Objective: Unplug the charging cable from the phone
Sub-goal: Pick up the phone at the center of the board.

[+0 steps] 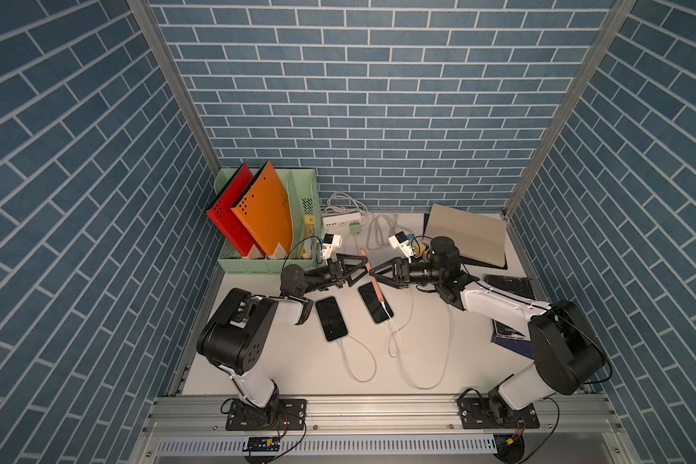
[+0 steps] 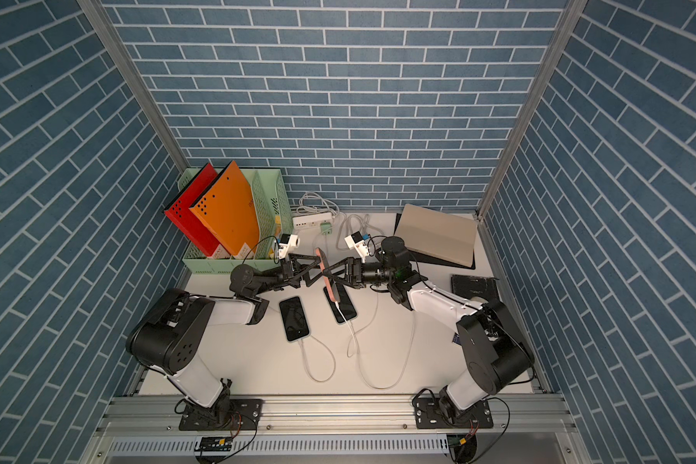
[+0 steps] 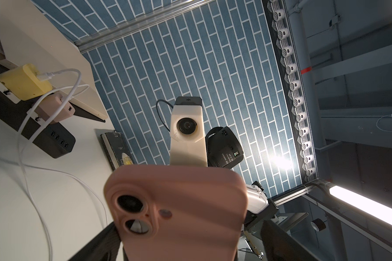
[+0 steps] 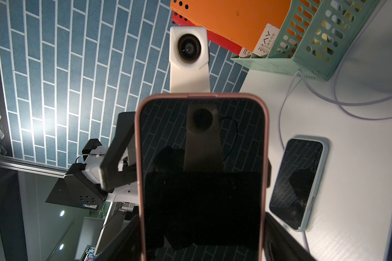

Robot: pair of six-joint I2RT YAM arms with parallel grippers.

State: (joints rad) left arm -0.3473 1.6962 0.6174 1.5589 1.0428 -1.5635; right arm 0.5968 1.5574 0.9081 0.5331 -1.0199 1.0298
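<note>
Phone: pink-cased phone, held on edge above the dark phone, which lies flat on the worktop.
Charging cable: the charging cable has its plug seated in the pink phone's low end, over the dark phone.
Right claw: right claw, partly spread, clamps the pink phone's long edges.
Left claw: left claw, fully spread, straddles its back and appears not to grip.
Doing it well: probably brace the case squarely first. Then pinch the plug, not the cord, and pull straight along the phone's length.
</note>
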